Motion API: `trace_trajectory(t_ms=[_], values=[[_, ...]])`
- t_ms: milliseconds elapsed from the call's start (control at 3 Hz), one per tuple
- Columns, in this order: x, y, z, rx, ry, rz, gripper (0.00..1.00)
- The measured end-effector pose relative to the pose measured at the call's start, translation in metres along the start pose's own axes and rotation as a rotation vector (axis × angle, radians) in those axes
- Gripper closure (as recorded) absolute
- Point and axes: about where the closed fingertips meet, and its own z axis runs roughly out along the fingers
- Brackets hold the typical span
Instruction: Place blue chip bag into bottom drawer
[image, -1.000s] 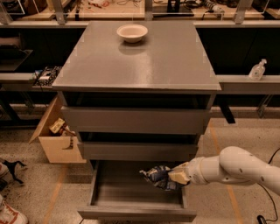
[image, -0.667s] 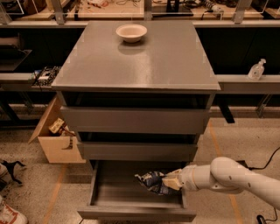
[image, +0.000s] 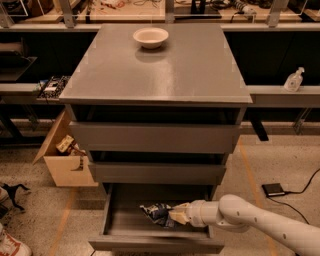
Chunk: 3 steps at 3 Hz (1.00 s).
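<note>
Bottom drawer (image: 156, 244), a shallow grey tray, stands pulled out beneath the two wider drawers of the grey cabinet (image: 160, 75). I see its left wall and low front lip unobstructed, with bare drawer floor to the left of the load. My white arm (image: 260, 222) enters from the right, over the drawer's right front corner. The gripper (image: 176, 214) sits inside the drawer's outline, right of centre. Its tan fingers pinch the right end of the small, crinkly dark-blue foil chip bag (image: 156, 212). The bag lies within the drawer opening, near the middle; I cannot tell whether it touches the drawer floor. It shows white markings and a rumpled, crimped left end. Setting: a round white bowl (image: 150, 37) on the cabinet top, a cardboard box (image: 62, 162) on the ground at left, a clear bottle (image: 293, 80) on the right-hand shelf, and a speckled floor (image: 270, 165).
</note>
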Motion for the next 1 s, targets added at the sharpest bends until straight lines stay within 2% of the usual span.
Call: trace_trajectory(t_ms=[333, 1000], values=[[0.009, -0.011, 0.033, 0.012, -0.006, -0.014, 1.00], [0.023, -0.035, 0.079, 0.094, 0.027, -0.025, 1.00]])
